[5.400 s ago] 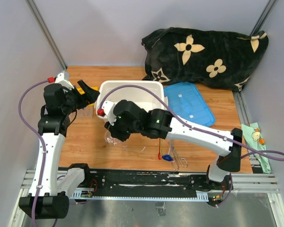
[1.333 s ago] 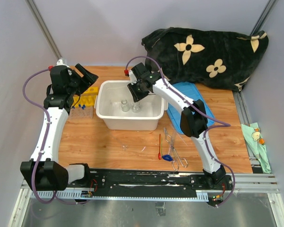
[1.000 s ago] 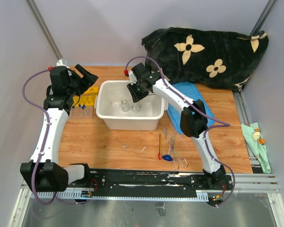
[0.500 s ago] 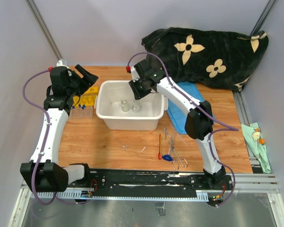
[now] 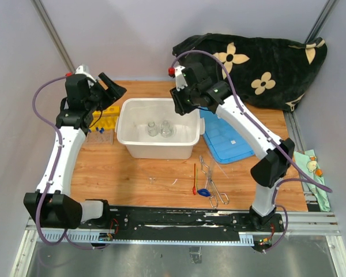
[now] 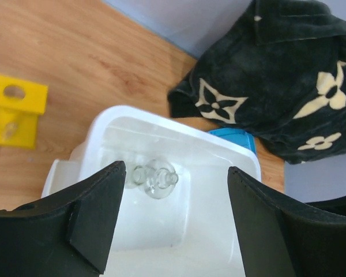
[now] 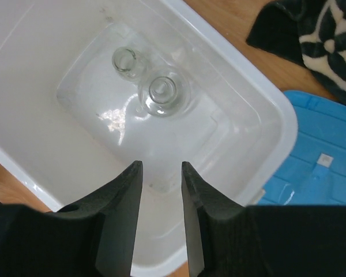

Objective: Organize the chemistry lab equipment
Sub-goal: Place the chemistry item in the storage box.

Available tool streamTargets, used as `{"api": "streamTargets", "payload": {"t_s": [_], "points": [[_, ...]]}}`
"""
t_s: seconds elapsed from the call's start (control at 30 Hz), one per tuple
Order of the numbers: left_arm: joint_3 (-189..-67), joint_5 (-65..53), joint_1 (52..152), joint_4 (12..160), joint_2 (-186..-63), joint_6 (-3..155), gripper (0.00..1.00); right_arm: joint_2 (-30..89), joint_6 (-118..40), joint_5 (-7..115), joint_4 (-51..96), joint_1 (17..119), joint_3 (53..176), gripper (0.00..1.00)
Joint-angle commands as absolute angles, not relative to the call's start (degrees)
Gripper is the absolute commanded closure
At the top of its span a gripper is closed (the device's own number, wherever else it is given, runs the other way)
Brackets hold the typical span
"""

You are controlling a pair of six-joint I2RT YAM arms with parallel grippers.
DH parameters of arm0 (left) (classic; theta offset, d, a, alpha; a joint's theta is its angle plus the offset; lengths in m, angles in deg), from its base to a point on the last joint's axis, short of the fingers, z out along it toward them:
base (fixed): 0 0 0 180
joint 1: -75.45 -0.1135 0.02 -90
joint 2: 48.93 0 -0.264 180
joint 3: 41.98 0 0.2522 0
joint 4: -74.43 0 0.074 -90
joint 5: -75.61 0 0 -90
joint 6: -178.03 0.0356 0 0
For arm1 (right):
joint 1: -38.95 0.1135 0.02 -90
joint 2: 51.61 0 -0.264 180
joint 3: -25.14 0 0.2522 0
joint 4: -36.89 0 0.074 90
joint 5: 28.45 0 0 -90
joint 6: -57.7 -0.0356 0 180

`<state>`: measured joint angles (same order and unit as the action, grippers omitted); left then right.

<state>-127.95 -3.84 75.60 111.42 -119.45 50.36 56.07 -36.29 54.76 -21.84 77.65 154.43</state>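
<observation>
Two small clear glass flasks stand upright, just beside each other, on the floor of the white tub. Both wrist views look down into their open necks. They are light, rigid, slick and breakable. I judge the narrow neck, or the shoulder just below it, the safest place to pinch: gentle pressure and a straight lift, never a squeeze on the thin belly.

The rest of the equipment lies outside the tub. The yellow tube rack sits on the worktop just left of the tub. The blue-capped test tubes are by its near side; they would likely roll and want a hold at mid-length. In front of the tub lie the red-handled spatula and the metal tongs. Both are stiff, thin and flat against the wood, so probably awkward to get under. Faint clear glass pieces lie left of them, too small to identify.

The right gripper hangs above the tub's far right corner, its fingers a little apart and holding nothing. The left gripper hovers over the rack side, fingers spread wide and empty. The blue lid lies right of the tub, and the black flowered cloth is behind it.
</observation>
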Motion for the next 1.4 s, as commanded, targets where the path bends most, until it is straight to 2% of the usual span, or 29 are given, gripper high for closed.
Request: {"api": "streamTargets", "payload": {"t_s": [0.0,0.23,0.47,0.67,0.9,1.0,1.13,1.27,1.37], "points": [[-136.82,-3.61,80.33,111.75,-122.88,55.55,0.24,49.41,-35.75,61.09,-25.03,75.84,150.41,0.65],[-148.50,-7.29,95.30,117.35,-128.80,62.86,0.26,39.89,-39.24,66.34,-29.63,71.20,143.35,0.65],[-150.72,-7.28,109.11,123.02,-129.37,65.07,0.39,30.61,-44.42,76.42,-32.80,67.66,136.49,0.66],[-140.34,-5.55,120.50,124.84,-124.84,60.75,0.34,25.25,-50.44,86.52,-39.50,66.63,131.52,0.66],[-126.17,-10.28,131.51,123.89,-120.93,59.53,0.30,13.42,-56.48,83.75,-35.55,66.63,115.97,0.66],[-121.68,-11.53,135.34,120.55,-121.35,56.87,0.31,10.10,-57.97,81.98,-33.73,66.79,109.77,0.67],[-111.42,-9.14,140.51,108.34,-120.04,50.16,0.35,8.74,-60.42,81.85,-33.64,68.03,103.40,0.67],[-105.19,-19.29,149.34,100.87,-120.81,50.04,0.35,6.16,-61.92,79.38,-30.20,68.39,96.09,0.68],[-104.53,-20.23,151.01,98.93,-123.56,47.84,0.35,3.73,-62.85,78.67,-27.36,68.35,91.60,0.68]]}}
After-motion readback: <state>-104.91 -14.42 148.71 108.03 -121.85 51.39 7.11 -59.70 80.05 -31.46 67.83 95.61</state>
